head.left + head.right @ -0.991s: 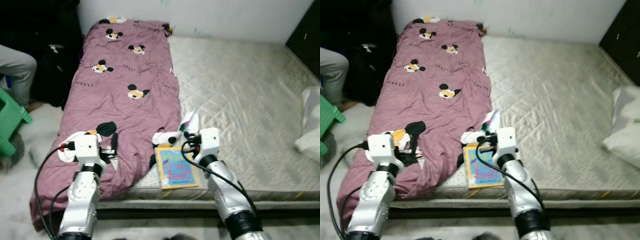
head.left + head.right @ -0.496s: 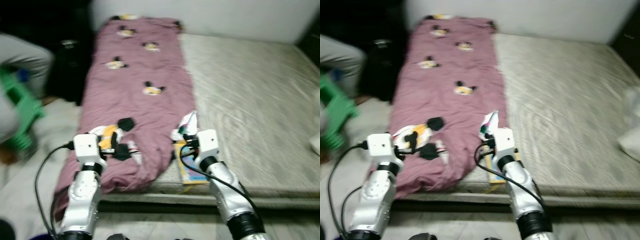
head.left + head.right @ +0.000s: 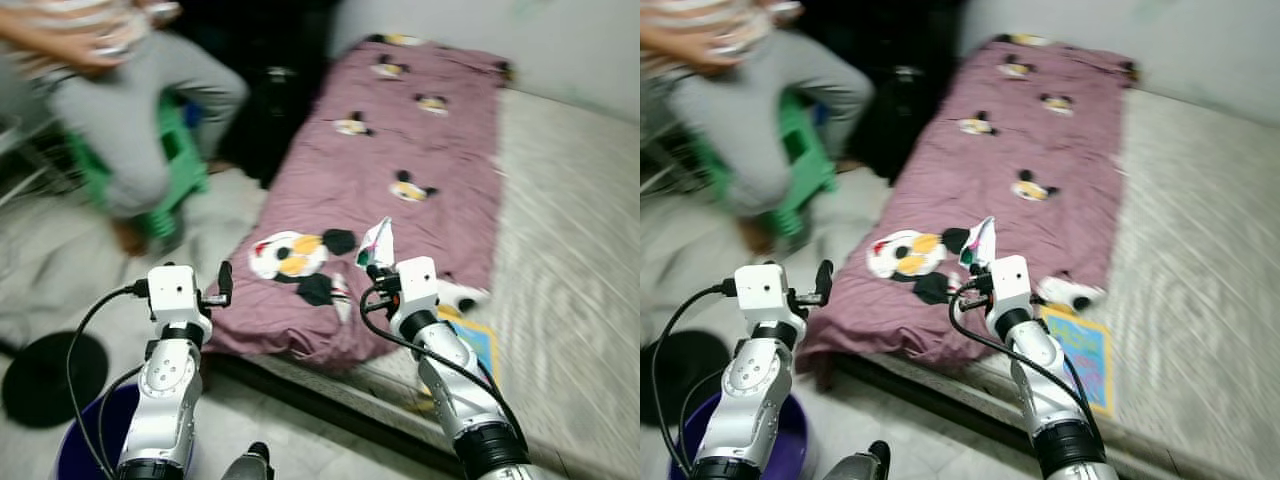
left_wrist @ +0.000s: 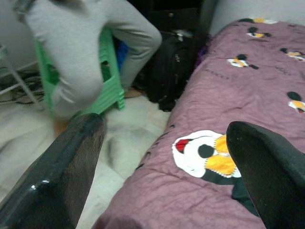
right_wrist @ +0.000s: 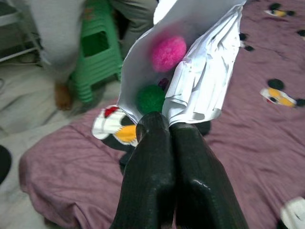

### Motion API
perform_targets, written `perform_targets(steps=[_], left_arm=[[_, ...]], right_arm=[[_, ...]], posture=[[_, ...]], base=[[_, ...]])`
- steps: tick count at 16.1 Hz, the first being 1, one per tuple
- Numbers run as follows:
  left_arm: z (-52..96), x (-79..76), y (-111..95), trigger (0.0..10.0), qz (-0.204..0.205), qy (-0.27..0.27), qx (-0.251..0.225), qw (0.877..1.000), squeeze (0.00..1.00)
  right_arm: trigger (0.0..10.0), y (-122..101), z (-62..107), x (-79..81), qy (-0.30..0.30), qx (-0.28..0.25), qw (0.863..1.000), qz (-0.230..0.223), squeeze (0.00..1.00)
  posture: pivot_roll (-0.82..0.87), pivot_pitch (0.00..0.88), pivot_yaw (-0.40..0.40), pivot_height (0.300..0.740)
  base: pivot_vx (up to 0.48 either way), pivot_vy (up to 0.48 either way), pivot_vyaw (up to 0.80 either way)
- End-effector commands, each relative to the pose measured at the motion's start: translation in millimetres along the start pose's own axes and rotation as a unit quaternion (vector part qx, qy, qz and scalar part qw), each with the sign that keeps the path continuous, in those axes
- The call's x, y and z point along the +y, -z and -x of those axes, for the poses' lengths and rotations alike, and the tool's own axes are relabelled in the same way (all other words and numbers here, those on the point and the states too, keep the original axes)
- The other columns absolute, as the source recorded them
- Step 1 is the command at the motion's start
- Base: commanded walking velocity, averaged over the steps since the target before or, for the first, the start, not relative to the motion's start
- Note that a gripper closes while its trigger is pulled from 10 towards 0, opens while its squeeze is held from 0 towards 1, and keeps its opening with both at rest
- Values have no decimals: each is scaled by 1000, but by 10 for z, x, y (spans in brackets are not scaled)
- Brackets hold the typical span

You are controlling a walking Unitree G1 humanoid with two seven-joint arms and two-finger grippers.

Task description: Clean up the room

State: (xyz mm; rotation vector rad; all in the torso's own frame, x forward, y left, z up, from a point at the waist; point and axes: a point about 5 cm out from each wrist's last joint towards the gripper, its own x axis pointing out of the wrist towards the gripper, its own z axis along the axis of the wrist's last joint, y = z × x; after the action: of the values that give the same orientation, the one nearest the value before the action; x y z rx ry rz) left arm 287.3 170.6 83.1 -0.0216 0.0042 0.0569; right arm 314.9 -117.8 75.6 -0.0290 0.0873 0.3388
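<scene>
the right gripper (image 5: pixel 169 126) is clenched on a crumpled white wrapper (image 5: pixel 200 81), its two black fingers pressed together on the wrapper's lower edge, with pink and green fuzzy balls showing inside the wrapper. in the head views the wrapper (image 3: pixel 378 240) stands up from the fingertips at about 12 o'clock, held in the air over the near end of the purple blanket (image 3: pixel 420 160) on the bed (image 3: pixel 590 230).

the wrapper looks very light, thin and floppy; it should crease rather than resist, and a glossy film of that kind may be slippery, so a pinch across a folded, doubled part seems safer than on a single loose flap. the present hold sits low on a gathered edge, which looks reasonable, though the tall free part could flutter or catch as the arm swings.

the left gripper (image 4: pixel 162 157) is released, fingers wide apart, holding nothing, raised at about 9 o'clock from the right one, near the bed's side edge. a blue bin (image 3: pixel 85 440) stands on the floor at about 7 o'clock, below the left arm, a likely place for the rubbish. a person (image 3: pixel 120 90) sits on a green stool (image 3: pixel 175 160) at about 10 o'clock. a colourful book (image 3: pixel 1080 355) lies on the mattress edge, just beside the right arm.
</scene>
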Motion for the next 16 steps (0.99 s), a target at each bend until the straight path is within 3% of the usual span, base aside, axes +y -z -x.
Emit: perform_targets(steps=[1,16], left_arm=[[-9,-19,7,10000,0,7,3,1000,0],[-15,-19,54,10000,11,4,15,1000,0]], right_arm=[[10000,10,3,-9,-1,1,1000,3,0],[10000,9,-12,22,-12,-3,1000,8,0]], posture=[[-7,117,-51,740],[-7,107,-52,740]], base=[[0,0,800],[0,0,800]])
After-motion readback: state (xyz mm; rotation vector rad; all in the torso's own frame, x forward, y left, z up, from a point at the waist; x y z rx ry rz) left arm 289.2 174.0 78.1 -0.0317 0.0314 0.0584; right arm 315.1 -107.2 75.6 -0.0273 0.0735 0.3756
